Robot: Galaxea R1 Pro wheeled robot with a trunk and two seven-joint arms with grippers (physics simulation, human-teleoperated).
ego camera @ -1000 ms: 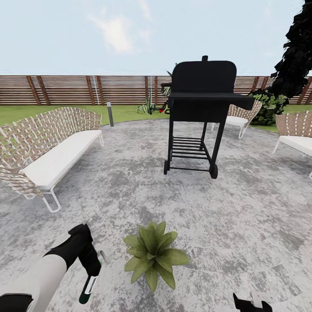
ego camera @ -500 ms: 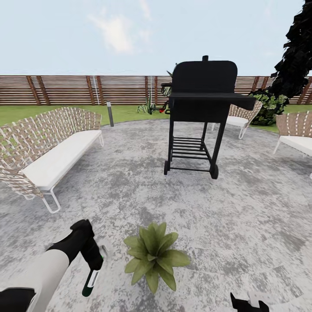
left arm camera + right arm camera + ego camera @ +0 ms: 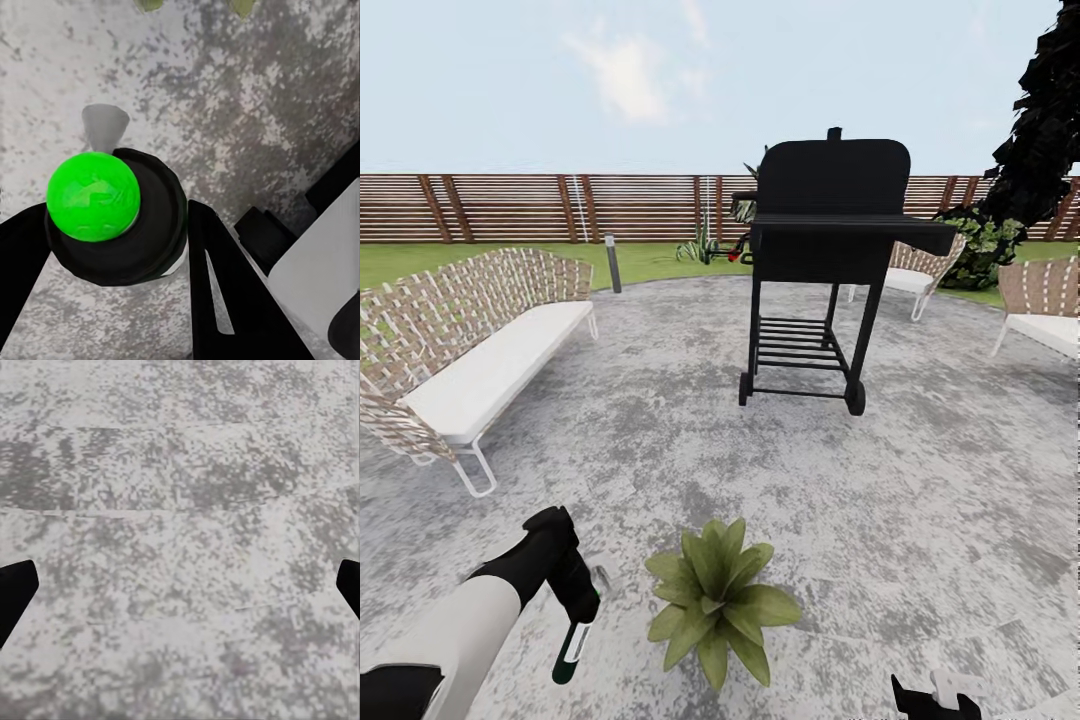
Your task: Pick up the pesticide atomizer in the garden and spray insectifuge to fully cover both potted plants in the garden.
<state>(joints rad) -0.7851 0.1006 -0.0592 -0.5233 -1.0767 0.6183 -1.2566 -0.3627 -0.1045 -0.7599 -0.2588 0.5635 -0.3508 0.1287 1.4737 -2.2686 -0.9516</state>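
- The left gripper (image 3: 575, 612) is clamped on the pesticide atomizer (image 3: 570, 650), its black fingers (image 3: 225, 292) pressed to either side of the bottle in the left wrist view.
- In the head view the atomizer hangs from the gripper with its dark-green tip pointing down toward the paving (image 3: 920, 500); the whitish trigger head (image 3: 598, 578) juts out toward the plant.
- The left wrist view looks along the bottle end-on: a bright green round end (image 3: 94, 196) sits inside a dark ring, with the pale nozzle (image 3: 103, 126) beyond it.
- One of the potted plants (image 3: 715, 595), a low rosette of broad green leaves, stands on the paving just beside the atomizer, on its right; its pot is hidden under the leaves.
- The right gripper (image 3: 935, 697) shows at the bottom edge of the head view, well apart from the plant. In the right wrist view its two dark fingertips (image 3: 15, 589) sit at opposite edges, spread wide with nothing between them.
- Further off, a black grill (image 3: 830, 260) stands on the paving, with a wicker sofa (image 3: 470, 350) to the left and wicker chairs (image 3: 1045, 305) to the right.
- A wooden fence (image 3: 540, 208) and a strip of lawn (image 3: 650, 260) close the garden behind.
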